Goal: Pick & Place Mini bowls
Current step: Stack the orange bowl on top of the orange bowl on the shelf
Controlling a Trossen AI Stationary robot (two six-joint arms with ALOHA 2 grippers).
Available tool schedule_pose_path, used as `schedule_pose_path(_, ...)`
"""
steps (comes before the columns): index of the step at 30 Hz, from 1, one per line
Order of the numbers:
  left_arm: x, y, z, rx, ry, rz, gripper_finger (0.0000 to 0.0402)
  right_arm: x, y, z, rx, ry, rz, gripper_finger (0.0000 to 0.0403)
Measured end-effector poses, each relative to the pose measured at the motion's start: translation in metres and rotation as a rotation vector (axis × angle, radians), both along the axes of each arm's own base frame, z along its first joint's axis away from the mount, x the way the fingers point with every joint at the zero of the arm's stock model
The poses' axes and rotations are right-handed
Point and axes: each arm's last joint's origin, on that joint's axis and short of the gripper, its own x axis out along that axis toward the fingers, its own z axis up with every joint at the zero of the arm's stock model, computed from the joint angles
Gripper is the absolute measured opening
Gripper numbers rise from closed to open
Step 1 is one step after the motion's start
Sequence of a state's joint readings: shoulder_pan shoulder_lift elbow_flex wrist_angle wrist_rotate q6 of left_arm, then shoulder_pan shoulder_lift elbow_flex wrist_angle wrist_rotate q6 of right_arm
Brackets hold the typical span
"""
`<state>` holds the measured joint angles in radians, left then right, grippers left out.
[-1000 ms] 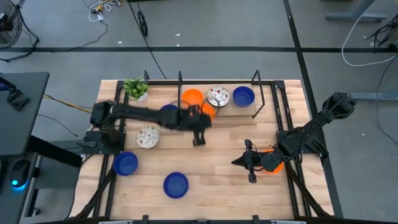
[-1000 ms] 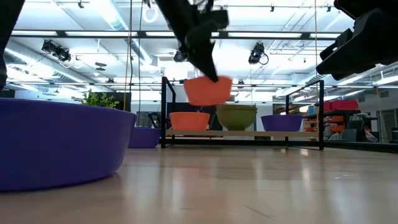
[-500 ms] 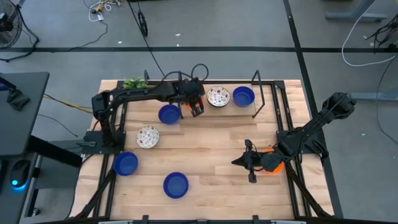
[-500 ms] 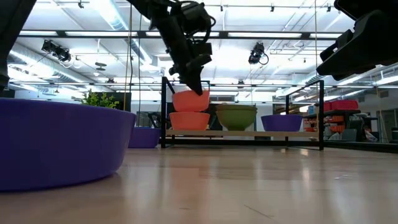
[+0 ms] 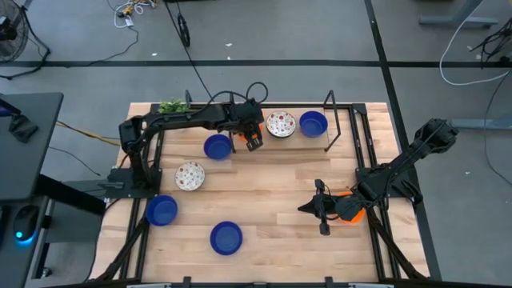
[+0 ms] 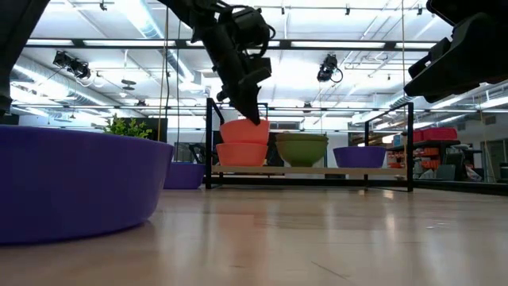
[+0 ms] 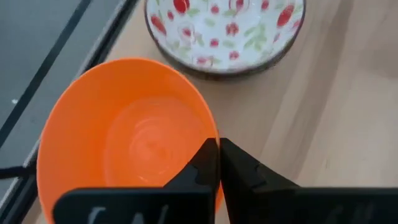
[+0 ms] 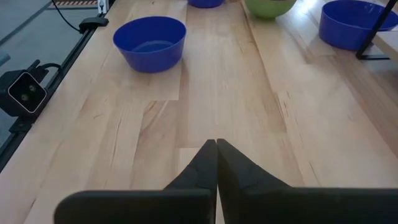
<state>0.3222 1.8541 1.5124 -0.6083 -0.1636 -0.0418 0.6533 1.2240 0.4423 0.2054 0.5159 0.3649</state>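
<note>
My left gripper [image 5: 252,138] reaches to the rack at the table's far edge and is shut on an orange mini bowl [image 7: 124,149]. In the low view that bowl [image 6: 243,132] sits nested in a second orange bowl [image 6: 241,154]. Beside them stand a white floral bowl [image 5: 280,124] and a blue bowl [image 5: 313,124]. Loose on the table lie three blue bowls [image 5: 217,146], [image 5: 162,210], [image 5: 226,238] and a floral one [image 5: 190,175]. My right gripper [image 5: 320,208] waits shut at the near right, and another orange bowl [image 5: 353,210] shows under its arm. My left gripper pinches the upper orange bowl's rim [image 7: 208,134] on the side toward the floral bowl, one finger inside the bowl and one outside. The fingers [image 6: 252,111] slant down onto it from above. The bowl sits upright, its base resting in the lower orange bowl.
A black metal rack frame [image 5: 332,120] stands along the far edge around the placed bowls. A small green plant [image 5: 172,106] sits at the far left corner. Bare wood lies across the table's middle [image 5: 272,192]. A blue bowl [image 6: 71,183] looms close to the low camera.
My left gripper carried the orange bowl from over the table's middle toward the far edge and down, setting it into the orange bowl in the rack. Over the last half second it has scarcely moved and has stayed shut.
</note>
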Motion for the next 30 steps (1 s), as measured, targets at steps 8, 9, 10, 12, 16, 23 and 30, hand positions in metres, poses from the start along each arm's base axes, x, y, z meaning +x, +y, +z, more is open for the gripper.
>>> schedule_pose_path(8,0.003,0.002,-0.014,0.018,0.060,0.025,0.0012,0.000,0.000,0.000,-0.003,0.005,0.000,0.0006)
schedule_pose_path(9,0.004,0.002,-0.015,0.020,0.053,0.025,0.0016,0.000,0.000,0.000,-0.004,0.006,0.000,0.0006)
schedule_pose_path(10,0.004,0.003,-0.015,0.021,0.054,0.024,0.0019,0.000,0.000,-0.001,-0.005,0.007,0.000,0.0006)
schedule_pose_path(12,0.004,0.002,-0.015,0.017,0.056,0.029,0.0023,0.000,0.000,-0.001,-0.005,0.007,0.000,0.0006)
schedule_pose_path(16,0.004,0.002,-0.015,0.009,0.052,0.039,0.0026,0.000,0.000,-0.001,-0.005,0.008,-0.001,0.0006)
schedule_pose_path(23,0.004,0.002,-0.015,0.004,0.051,0.049,0.0033,0.000,0.000,-0.001,-0.005,0.010,-0.001,0.0006)
schedule_pose_path(30,0.004,0.002,-0.015,0.003,0.051,0.049,0.0098,0.000,0.000,-0.001,-0.004,0.010,-0.002,0.0006)
